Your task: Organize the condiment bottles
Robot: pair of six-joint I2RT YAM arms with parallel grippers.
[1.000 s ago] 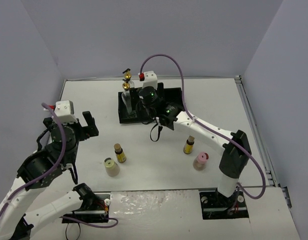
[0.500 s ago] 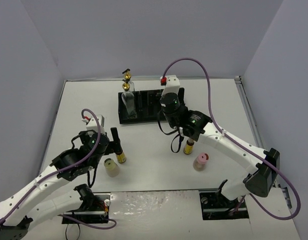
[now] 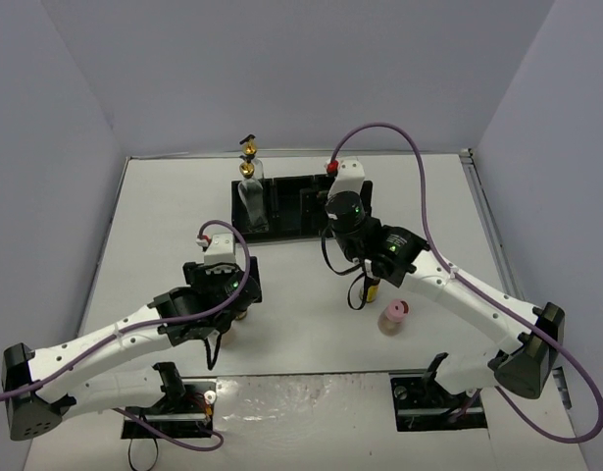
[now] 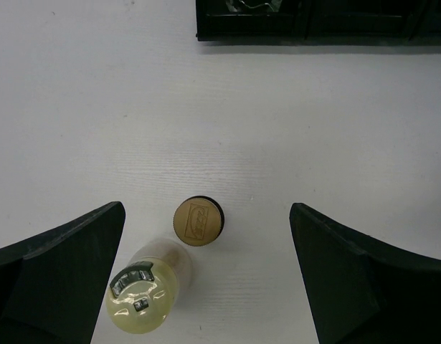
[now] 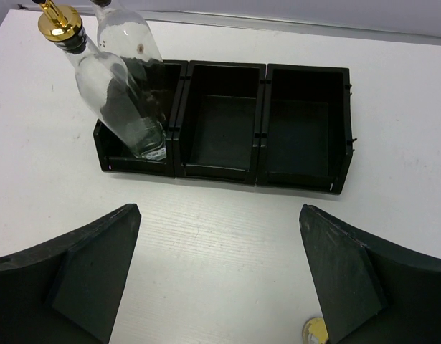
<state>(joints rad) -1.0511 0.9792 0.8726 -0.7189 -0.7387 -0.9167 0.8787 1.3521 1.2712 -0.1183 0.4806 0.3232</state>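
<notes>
The tan cap of an amber bottle carries a stamped mark, too small to read; a beige jar just beside it shows a dark patch that may be a label. The left gripper hangs wide open above both, gripping nothing. The right gripper is likewise spread and empty, facing the black tray, whose left compartment holds two leaning glass bottles.

Black three-compartment tray on white worktop, gold-topped clear glass bottle leaning in its left compartment, second bottle behind, right gripper jaws spread wide before the tray.
</notes>
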